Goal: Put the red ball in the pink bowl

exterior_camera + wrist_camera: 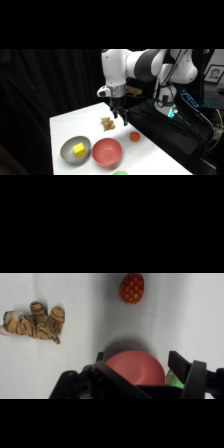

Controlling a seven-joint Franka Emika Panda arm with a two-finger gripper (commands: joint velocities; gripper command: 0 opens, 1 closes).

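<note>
Red ball [134, 136]: lies free on the white table [70, 125], right of the pink bowl [106, 152], well apart; small, rounded, scaled pattern in wrist view.
Pink bowl: shallow, smooth, empty.
Gripper [120, 117]: hovers above the table near the tan striped lump [107, 123]; fingers spread, holding nothing.
Risk: ball may roll from a slanted pinch; lump close by could be caught.
Grey bowl [75, 149]: holds yellow cube [79, 149].

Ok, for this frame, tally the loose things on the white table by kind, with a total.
Bowls: 2, the round pink bowl and the round grey bowl.
Balls: 1, the small red-orange ball.
Cubes: 1, the yellow cube, in the grey bowl.
Striped tan lumps: 1.
Green item at the near edge: 1, kind unclear.
Total: 6.
</note>
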